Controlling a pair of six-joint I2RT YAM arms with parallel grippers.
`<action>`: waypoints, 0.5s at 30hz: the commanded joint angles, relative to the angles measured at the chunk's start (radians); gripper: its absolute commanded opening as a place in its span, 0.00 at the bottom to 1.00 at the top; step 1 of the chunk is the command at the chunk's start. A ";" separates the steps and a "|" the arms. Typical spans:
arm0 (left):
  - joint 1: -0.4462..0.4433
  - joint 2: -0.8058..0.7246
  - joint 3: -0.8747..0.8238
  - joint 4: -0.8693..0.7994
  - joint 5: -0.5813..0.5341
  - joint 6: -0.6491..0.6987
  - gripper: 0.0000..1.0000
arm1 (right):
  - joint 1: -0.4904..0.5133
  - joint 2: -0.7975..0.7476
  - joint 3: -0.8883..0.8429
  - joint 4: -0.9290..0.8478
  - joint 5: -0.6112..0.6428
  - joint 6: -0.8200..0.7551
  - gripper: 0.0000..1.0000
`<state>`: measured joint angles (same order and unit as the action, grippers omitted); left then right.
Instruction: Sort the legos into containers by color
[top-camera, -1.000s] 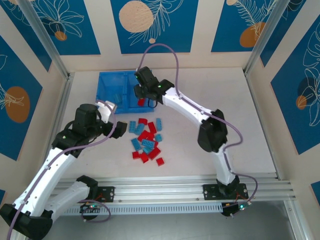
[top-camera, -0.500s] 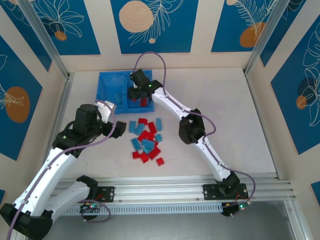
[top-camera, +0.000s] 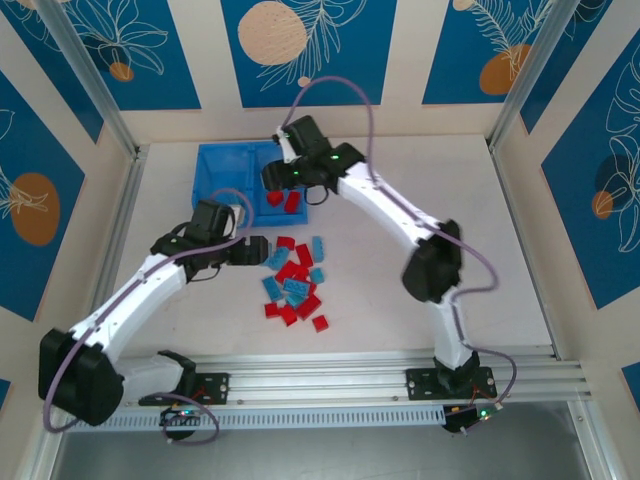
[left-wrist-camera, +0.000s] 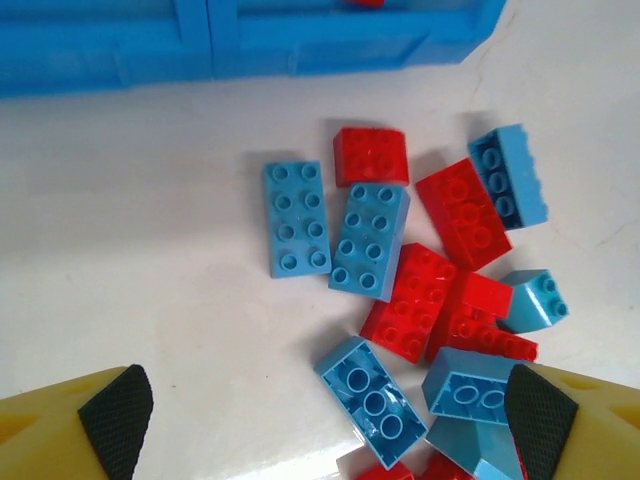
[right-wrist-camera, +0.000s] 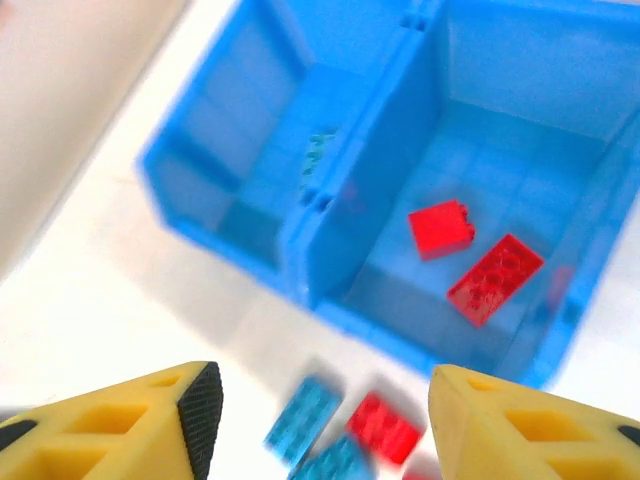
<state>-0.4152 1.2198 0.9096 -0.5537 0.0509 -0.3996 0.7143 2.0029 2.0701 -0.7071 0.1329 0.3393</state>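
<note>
1. Where the table lay closest to the arm bases, a lone red brick (top-camera: 320, 323) sat just off the near edge of the loose pile of legos (top-camera: 293, 280).
2. The pile mixed red and light blue bricks. Many touched or leaned on one another, and a few were tipped on their sides. On its far side a flat light blue brick (left-wrist-camera: 297, 218) lay studs up, just beside a second blue brick (left-wrist-camera: 370, 240).
3. The left gripper (top-camera: 255, 250) (left-wrist-camera: 328, 425) was at the pile's left edge. Its jaws were spread wide with nothing gripped, and the nearest bricks lay well below its fingertips (left-wrist-camera: 118, 415). The tips did not touch the table.
4. Beyond the pile stood the blue bin (top-camera: 212, 160) (right-wrist-camera: 225, 215), split by a middle divider (right-wrist-camera: 405, 120).
5. Its right compartment held two red bricks (right-wrist-camera: 441, 228) (right-wrist-camera: 495, 279), near each other. A blurred light blue brick (right-wrist-camera: 318, 155) lay in the left compartment.
6. The right gripper (top-camera: 275, 180) (right-wrist-camera: 325, 400) hung over the bin near the divider, jaws wide apart and holding nothing.
</note>
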 joint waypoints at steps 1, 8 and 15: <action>-0.013 0.075 0.002 0.112 0.030 -0.093 0.93 | 0.031 -0.272 -0.245 0.068 -0.089 0.028 0.62; -0.014 0.317 0.105 0.131 -0.104 -0.076 0.72 | 0.114 -0.730 -0.804 0.208 -0.164 0.153 0.77; -0.014 0.495 0.188 0.157 -0.100 -0.067 0.62 | 0.129 -0.911 -0.986 0.159 -0.107 0.280 0.77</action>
<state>-0.4213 1.6680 1.0550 -0.4183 -0.0326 -0.4694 0.8379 1.1484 1.1095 -0.5472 0.0040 0.5430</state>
